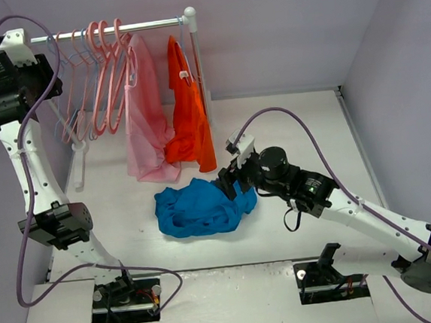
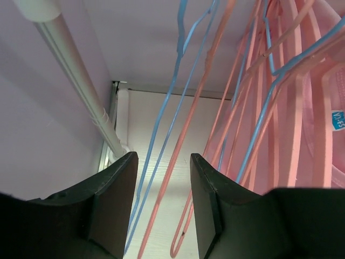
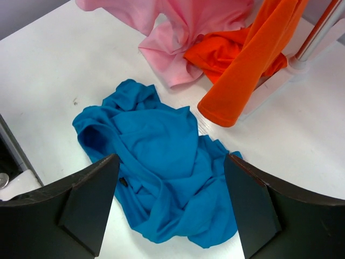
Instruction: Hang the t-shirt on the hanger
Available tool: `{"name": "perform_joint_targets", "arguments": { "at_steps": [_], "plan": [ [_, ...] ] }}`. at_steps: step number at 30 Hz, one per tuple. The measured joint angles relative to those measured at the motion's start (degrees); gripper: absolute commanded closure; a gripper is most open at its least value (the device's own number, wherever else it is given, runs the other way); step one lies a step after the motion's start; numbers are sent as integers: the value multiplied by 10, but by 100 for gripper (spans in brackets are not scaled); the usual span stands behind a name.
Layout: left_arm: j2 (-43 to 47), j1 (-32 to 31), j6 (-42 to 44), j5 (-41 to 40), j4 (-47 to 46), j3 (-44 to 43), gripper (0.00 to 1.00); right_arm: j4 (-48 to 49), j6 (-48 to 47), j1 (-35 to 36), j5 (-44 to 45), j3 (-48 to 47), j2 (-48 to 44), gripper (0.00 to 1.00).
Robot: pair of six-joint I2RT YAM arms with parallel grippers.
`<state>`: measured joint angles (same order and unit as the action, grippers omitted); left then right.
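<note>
Hanger pickup looked underway: left gripper (image 2: 163, 159) jaws stood part-open astride the pale blue hanger (image 2: 179, 43), right gripper (image 3: 171, 162) jaws wide above the t-shirt (image 3: 156, 140). Next: pinch that wire.

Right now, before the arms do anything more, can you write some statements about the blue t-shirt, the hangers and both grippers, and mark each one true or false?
1. The t-shirt lies crumpled on the table. True.
2. The right gripper is shut on the t-shirt. False: its jaws stand open above the cloth and hold nothing.
3. The left gripper is up at the rail, with a wire of the pale blue hanger between its open fingers. True.
4. The orange garment lies flat on the table. False: it hangs from the rail.
5. In the top view, the pink garment hangs left of the orange one. True.
</note>
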<state>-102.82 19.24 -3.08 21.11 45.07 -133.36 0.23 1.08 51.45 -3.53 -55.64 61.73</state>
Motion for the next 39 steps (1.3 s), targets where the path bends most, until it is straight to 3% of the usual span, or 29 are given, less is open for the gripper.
{"name": "perform_joint_targets", "arguments": {
  "at_steps": [25, 34, 39],
  "plan": [
    [-52, 8, 62, 27, -17, 17, 67, -1, 23, -32, -45, 15, -5, 24],
    [-62, 8, 70, 38, -18, 49, 82, -3, 30, -32, -45, 24, -8, 24],
    [-62, 8, 72, 47, -21, 49, 86, -3, 33, -32, -45, 24, -10, 24]
  ]
}}
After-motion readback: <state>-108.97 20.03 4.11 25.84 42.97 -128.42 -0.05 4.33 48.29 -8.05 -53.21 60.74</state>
